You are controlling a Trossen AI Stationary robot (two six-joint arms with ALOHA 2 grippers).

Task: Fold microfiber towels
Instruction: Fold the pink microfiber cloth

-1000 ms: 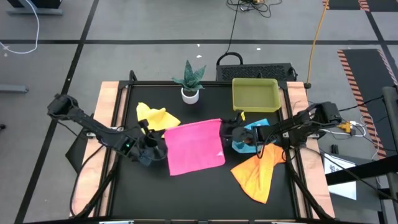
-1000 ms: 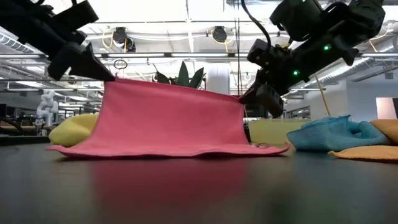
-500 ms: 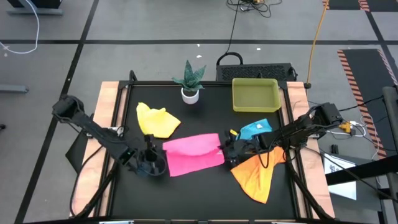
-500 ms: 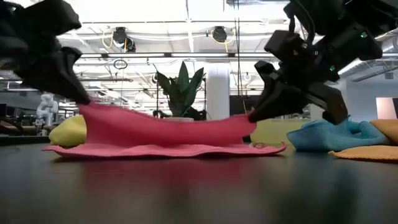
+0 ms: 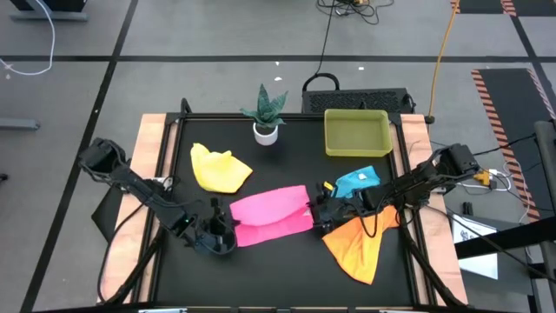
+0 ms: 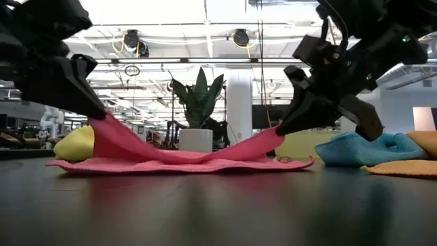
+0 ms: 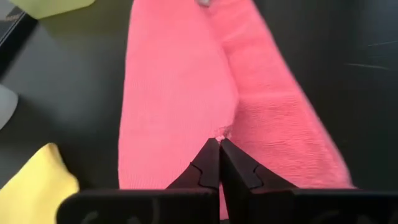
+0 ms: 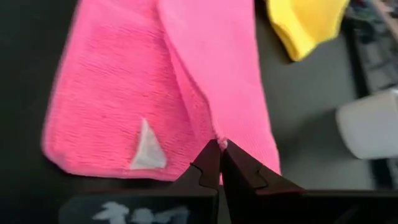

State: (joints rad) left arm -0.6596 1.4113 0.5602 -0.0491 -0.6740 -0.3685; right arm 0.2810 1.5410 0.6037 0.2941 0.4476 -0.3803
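Pink towel (image 5: 268, 214) mid-table, half doubled over, slung low between my two grippers. Left gripper (image 7: 219, 163) clenched on one corner of pink towel, lifted just off tabletop. Right gripper (image 8: 219, 163) pinched tight on opposite corner, same low height; white tag visible on layer lying flat beyond it. Yellow towel (image 5: 219, 168) crumpled beyond left gripper. Blue towel (image 5: 357, 182) and orange towel (image 5: 358, 244) lie either side of right arm, touching neither gripper.
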